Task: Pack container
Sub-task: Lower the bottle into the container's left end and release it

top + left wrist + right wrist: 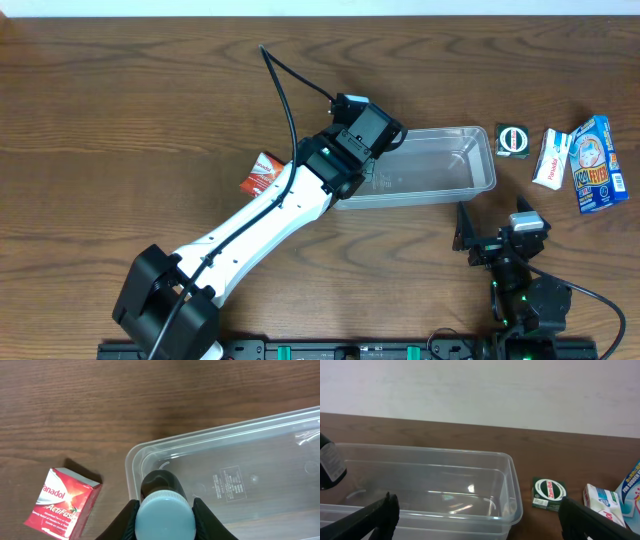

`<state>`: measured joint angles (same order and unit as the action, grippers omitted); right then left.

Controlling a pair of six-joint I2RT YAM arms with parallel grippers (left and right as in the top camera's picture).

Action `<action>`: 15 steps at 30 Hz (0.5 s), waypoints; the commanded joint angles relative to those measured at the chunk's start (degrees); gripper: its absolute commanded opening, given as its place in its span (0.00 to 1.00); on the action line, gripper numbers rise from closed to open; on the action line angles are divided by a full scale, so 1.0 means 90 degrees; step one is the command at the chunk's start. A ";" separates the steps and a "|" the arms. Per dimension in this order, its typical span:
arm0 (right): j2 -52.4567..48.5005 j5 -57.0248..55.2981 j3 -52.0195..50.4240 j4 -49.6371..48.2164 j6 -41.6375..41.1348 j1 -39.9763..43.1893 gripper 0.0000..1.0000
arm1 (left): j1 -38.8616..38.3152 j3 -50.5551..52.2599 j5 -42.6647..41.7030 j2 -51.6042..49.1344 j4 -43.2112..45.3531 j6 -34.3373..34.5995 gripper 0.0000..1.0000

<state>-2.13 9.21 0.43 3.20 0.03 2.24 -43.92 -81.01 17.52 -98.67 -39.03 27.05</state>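
Observation:
The clear shallow container (478,180) lies right of centre; it also shows in the left wrist view (134,462) and the right wrist view (512,485). My left gripper (165,520) is shut on a dark bottle with a pale blue cap (165,517), held over the container's left end (365,135). The bottle's dark body shows at the left edge of the right wrist view (327,465). My right gripper (477,517) is open and empty, raised at the container's near side (500,240).
A red Panadol box (260,173) lies left of the container (62,505). Right of the container lie a small green box (514,140), a white box (551,158) and a blue box (598,165). A wall stands behind the table.

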 commanded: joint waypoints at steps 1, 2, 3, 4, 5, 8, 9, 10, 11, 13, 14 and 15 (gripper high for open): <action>0.0015 0.0029 -0.0012 0.0027 0.0002 0.0087 0.99 | 0.0012 0.0034 0.0104 -0.0041 0.0000 0.0083 0.27; 0.0015 0.0029 -0.0012 0.0027 0.0002 0.0087 0.99 | 0.0012 0.0041 0.0104 -0.0041 -0.0002 0.0083 0.27; 0.0015 0.0029 -0.0012 0.0027 0.0002 0.0087 0.99 | 0.0010 0.0053 0.0104 -0.0051 0.0002 0.0085 0.27; 0.0015 0.0029 -0.0012 0.0027 0.0002 0.0087 0.99 | 0.0007 0.0068 0.0104 -0.0053 0.0002 0.0085 0.27; 0.0015 0.0029 -0.0012 0.0027 0.0002 0.0087 0.99 | 0.0007 0.0087 0.0104 -0.0063 0.0005 0.0085 0.27; 0.0015 0.0027 -0.0012 0.0027 0.0002 0.0087 0.99 | 0.0007 0.0146 0.0104 -0.0114 0.0000 0.0087 0.27; 0.0015 0.0027 -0.0012 0.0027 0.0002 0.0087 0.99 | 0.0007 0.0160 0.0104 -0.0141 0.0002 0.0087 0.27; 0.0015 0.0027 -0.0012 0.0027 0.0002 0.0087 0.99 | 0.0007 0.0177 0.0107 -0.0148 0.0007 0.0087 0.28; 0.0015 0.0029 -0.0012 0.0027 0.0002 0.0087 0.99 | 0.0007 0.0214 0.0109 -0.0155 0.0012 0.0138 0.28; 0.0015 0.0027 -0.0012 0.0027 0.0002 0.0087 0.99 | 0.0007 0.0236 0.0109 -0.0158 0.0010 0.0153 0.28; 0.0015 0.0027 -0.0012 0.0027 0.0002 0.0087 0.99 | 0.0007 0.0240 0.0109 -0.0158 0.0010 0.0151 0.28; 0.0015 0.0029 -0.0012 0.0027 0.0002 0.0087 0.99 | 0.0007 0.0240 0.0109 -0.0160 0.0012 0.0153 0.28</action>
<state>-2.13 9.23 0.43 3.20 0.03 2.24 -43.94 -79.00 17.30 -99.83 -38.92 27.31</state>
